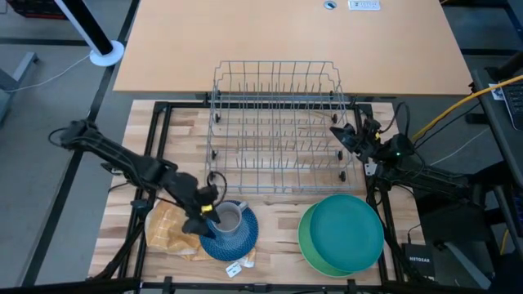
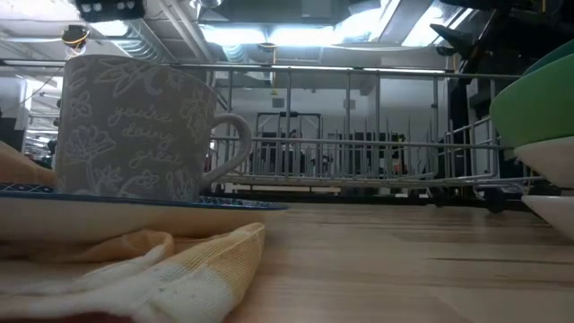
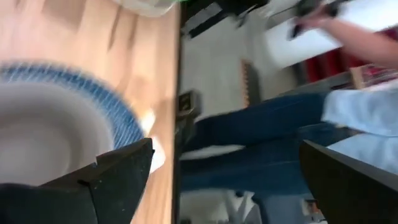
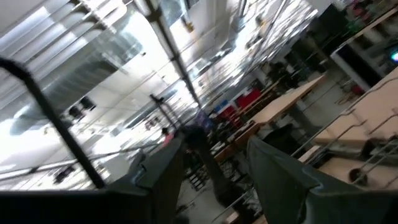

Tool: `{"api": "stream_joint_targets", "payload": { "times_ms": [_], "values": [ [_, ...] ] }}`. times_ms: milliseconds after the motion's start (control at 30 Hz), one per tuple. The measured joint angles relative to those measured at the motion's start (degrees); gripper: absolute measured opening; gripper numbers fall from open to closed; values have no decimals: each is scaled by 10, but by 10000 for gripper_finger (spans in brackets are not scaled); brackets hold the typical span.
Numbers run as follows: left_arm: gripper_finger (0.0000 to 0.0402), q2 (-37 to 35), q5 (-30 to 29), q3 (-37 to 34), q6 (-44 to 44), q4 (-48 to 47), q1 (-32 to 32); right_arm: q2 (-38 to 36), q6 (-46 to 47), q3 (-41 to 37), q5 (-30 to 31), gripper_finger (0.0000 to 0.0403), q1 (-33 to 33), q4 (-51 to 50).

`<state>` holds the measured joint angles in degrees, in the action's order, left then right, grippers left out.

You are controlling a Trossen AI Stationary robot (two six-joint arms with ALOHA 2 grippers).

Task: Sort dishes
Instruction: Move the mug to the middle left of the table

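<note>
Left gripper (image 1: pixel 206 214), fingers apart, hovered beside grey mug (image 1: pixel 230 217) on blue plate (image 1: pixel 233 238), in front of wire rack (image 1: pixel 278 122). Judged: mug pickup pending; closing around it next. Right gripper (image 1: pixel 341 135) at rack, fingers apart.

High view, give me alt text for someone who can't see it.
Seen from above, the left end effector hovers open at a grey mug standing on a blue plate, beside a yellow cloth. A teal plate tops a green one to the right, an empty wire rack sits behind, and the right end effector waits at the rack's right end.
</note>
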<state>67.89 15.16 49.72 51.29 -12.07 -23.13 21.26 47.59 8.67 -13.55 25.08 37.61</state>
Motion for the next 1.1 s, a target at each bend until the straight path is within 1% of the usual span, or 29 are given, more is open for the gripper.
{"api": "stream_joint_targets", "payload": {
  "times_ms": [100, 167, 233, 300, 467, 567, 667, 900, 1100],
  "values": [
    [359, 21, -22, 38, 52, -97, -10, 0, 35, 0, -24, 183, 0, 0],
    [345, 28, -40, 52, 90, -148, -16, 0, 56, 0, -30, 183, 0, 0],
    [332, 29, -69, 58, 119, -174, -21, 0, 65, 0, -31, 183, 0, 0],
    [323, 28, -101, 60, 146, -181, -24, 0, 65, 0, -31, 183, 0, 0],
    [309, 31, -170, 60, 182, -242, -28, 0, 65, 0, -31, 183, 0, 0],
    [309, 35, -180, 60, 206, -304, -28, 0, 66, 0, -39, 183, 0, 0],
    [310, 44, -180, 60, 224, -345, -28, 0, 66, 0, -54, 183, 0, 0],
    [310, 92, -196, 60, 218, -313, -27, 0, 66, 0, -68, 183, 0, -2],
    [310, 156, -199, 60, 244, -310, -27, 0, 66, 0, -68, 183, 0, -2]
  ]
}}
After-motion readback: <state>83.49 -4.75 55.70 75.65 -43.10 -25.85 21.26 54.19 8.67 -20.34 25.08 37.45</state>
